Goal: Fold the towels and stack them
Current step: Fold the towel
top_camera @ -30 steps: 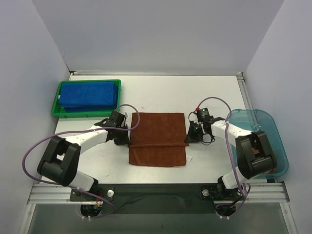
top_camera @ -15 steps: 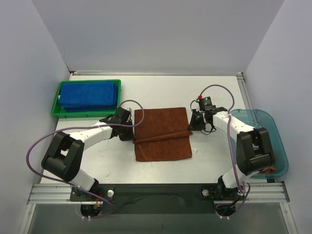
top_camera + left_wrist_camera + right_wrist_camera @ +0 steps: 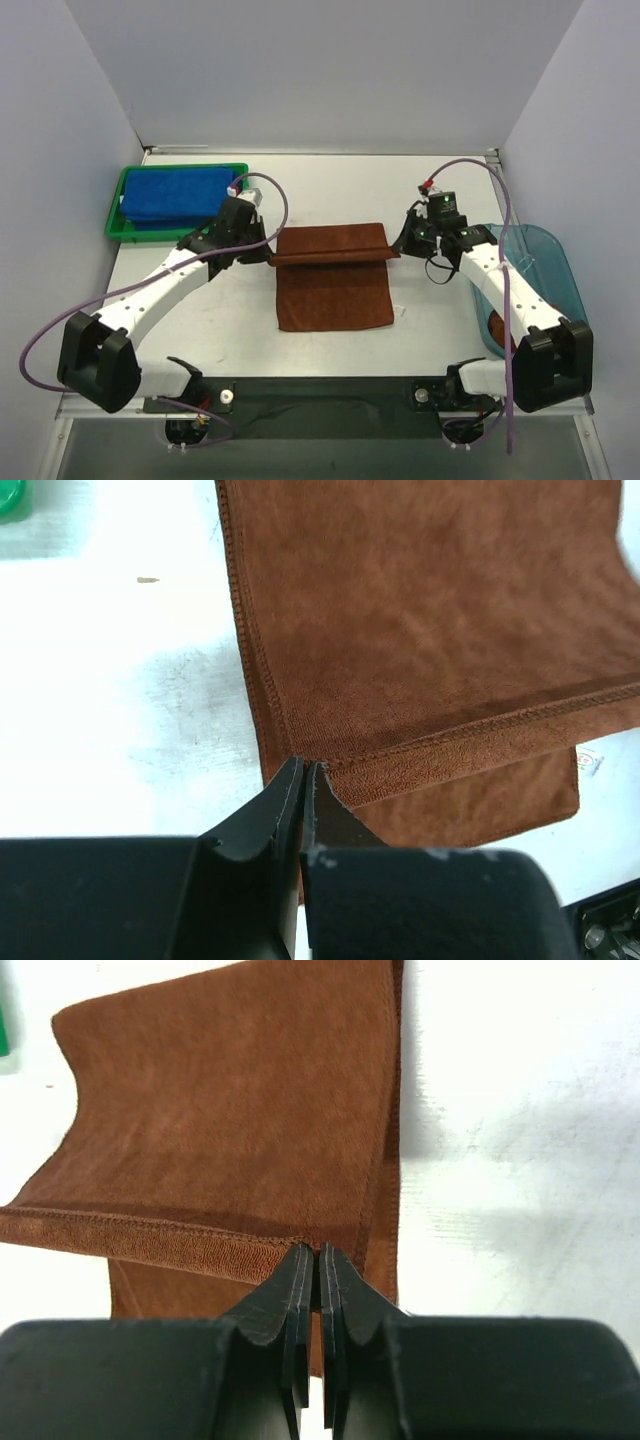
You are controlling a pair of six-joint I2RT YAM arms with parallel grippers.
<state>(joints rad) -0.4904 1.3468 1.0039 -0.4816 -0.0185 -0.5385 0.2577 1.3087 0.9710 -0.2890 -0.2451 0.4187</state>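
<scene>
Top view: the fingers of the left gripper [image 3: 268, 256] and right gripper [image 3: 397, 250] pinch opposite ends of one hem of the single rust-brown terry towel [image 3: 335, 295] on the white table [image 3: 330, 190]. A second ago that hem sat nearer the arms. Royal blue terry towels [image 3: 180, 193], too stacked to count, fill one green plastic tray [image 3: 112, 222]. One translucent teal plastic bin [image 3: 560, 262] stands at the right.

Left wrist view: black fingers [image 3: 270, 815] clamp the hem's corner.

Right wrist view: fingers [image 3: 345, 1290] clench the stitched hem.

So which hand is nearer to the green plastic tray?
Left. The left hand is close beside the green plastic tray; the right hand is across the rust-brown terry towel.
</scene>
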